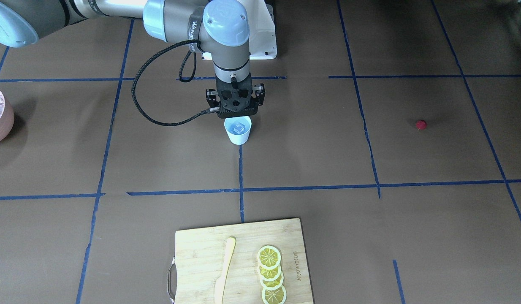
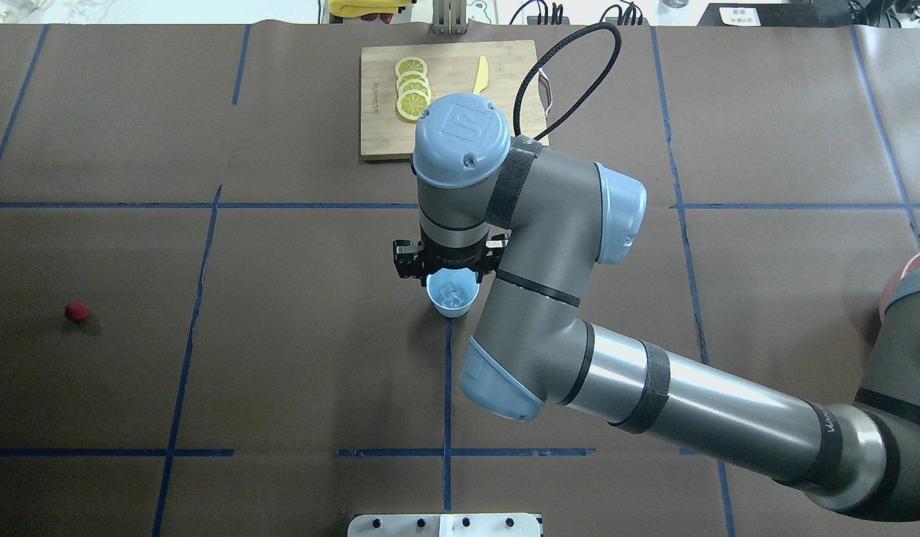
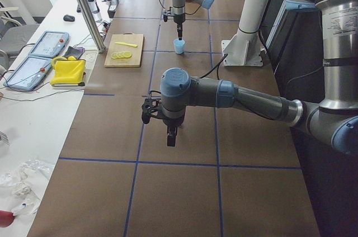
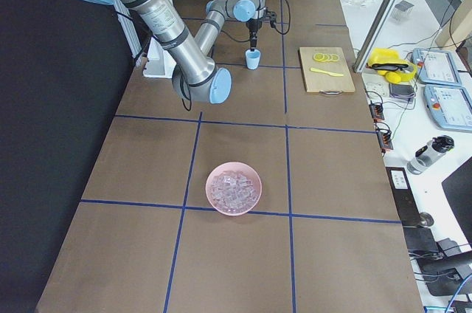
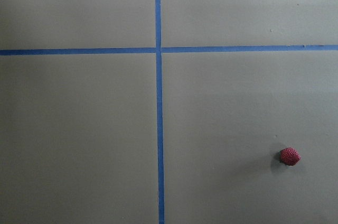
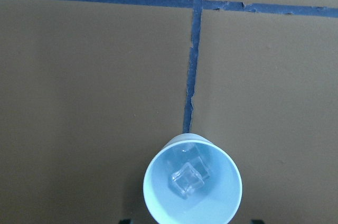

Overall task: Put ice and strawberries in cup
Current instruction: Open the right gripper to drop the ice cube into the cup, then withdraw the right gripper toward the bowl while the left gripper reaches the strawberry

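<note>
Right gripper (image 1: 237, 113) hangs spread open just above cup (image 1: 238, 134), ice (image 6: 186, 180) inside. Left gripper (image 3: 170, 138): you cannot tell its jaws. Strawberry (image 1: 420, 124) lies well apart on table (image 1: 328, 147); board (image 1: 197, 249) with lemon slices (image 1: 271, 274) and pink bowl (image 1: 5, 126) sit far off

Pale blue cup (image 6: 193, 187), clear ice (image 6: 186, 178), seemingly dark-red strawberry (image 5: 289, 156)

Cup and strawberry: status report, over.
Right gripper open over cup; ice inside. Left gripper aloft, jaws unreadable. Strawberry on table, left side, not yet picked. Nothing seen blocking it.
</note>
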`<state>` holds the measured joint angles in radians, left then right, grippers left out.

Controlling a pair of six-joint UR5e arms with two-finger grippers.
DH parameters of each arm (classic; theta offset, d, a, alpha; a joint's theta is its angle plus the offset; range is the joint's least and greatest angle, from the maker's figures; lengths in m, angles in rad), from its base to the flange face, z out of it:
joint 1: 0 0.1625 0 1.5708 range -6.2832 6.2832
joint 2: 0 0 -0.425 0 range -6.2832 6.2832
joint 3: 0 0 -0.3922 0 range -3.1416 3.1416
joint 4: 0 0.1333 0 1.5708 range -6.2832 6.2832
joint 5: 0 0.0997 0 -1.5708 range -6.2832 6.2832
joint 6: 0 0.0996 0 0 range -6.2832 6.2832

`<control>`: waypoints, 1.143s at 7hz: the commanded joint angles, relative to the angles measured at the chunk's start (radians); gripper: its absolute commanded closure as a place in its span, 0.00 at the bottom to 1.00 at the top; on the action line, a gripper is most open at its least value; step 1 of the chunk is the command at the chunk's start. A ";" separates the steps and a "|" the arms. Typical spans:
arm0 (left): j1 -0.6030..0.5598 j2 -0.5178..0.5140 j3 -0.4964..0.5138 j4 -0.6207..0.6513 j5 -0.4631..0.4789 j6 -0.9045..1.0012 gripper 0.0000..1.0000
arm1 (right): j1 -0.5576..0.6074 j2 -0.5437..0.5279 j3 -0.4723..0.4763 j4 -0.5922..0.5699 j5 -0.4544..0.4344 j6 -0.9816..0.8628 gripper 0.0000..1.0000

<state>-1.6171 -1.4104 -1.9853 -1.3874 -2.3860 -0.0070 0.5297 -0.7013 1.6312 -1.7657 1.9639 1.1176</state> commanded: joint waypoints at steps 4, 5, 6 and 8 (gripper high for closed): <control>0.233 0.008 -0.030 -0.236 0.005 -0.392 0.00 | 0.182 -0.229 0.332 -0.041 0.027 -0.138 0.01; 0.305 0.011 -0.030 -0.308 0.010 -0.530 0.00 | 0.246 -0.278 0.347 -0.040 0.089 -0.212 0.01; 0.377 0.031 -0.030 -0.399 0.059 -0.642 0.00 | 0.313 -0.329 0.375 -0.038 0.131 -0.313 0.01; 0.564 0.045 -0.021 -0.537 0.214 -0.886 0.00 | 0.430 -0.450 0.413 -0.035 0.197 -0.471 0.01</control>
<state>-1.1660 -1.3711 -2.0119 -1.8492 -2.2658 -0.7552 0.8906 -1.0751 2.0197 -1.8034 2.1251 0.7501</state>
